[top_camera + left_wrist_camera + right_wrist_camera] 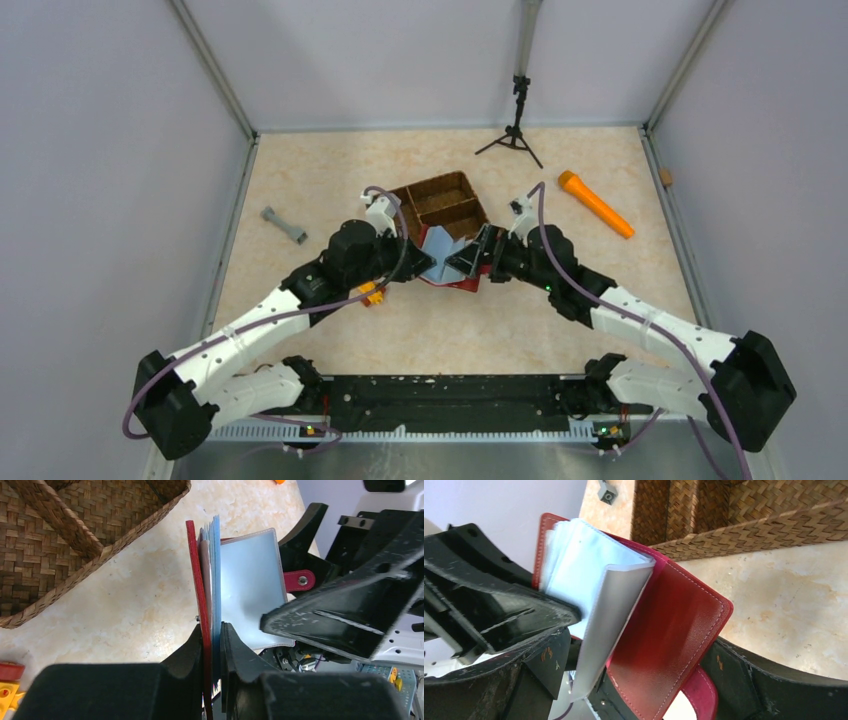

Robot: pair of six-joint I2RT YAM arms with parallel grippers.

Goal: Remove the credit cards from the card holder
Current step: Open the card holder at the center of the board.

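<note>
An orange toy car [371, 292] lies at the card holder's [447, 268] 8 o'clock, under the left arm. The holder is held splayed open above mid-table. At its 9 o'clock, the left gripper [212, 630] is clamped tight on one red cover and blue leaves. At 3 o'clock, the right gripper [644, 675] has the other cover between wide-open fingers. The credit cards cannot be made out. A wicker basket [440, 200] sits just beyond at 12 o'clock.

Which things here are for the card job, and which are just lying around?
For the job: card holder, pinched by the left gripper; right gripper at its other side. No card shows clearly.

Just lying about: wicker basket, orange stick, grey piece, black tripod, toy car.
</note>
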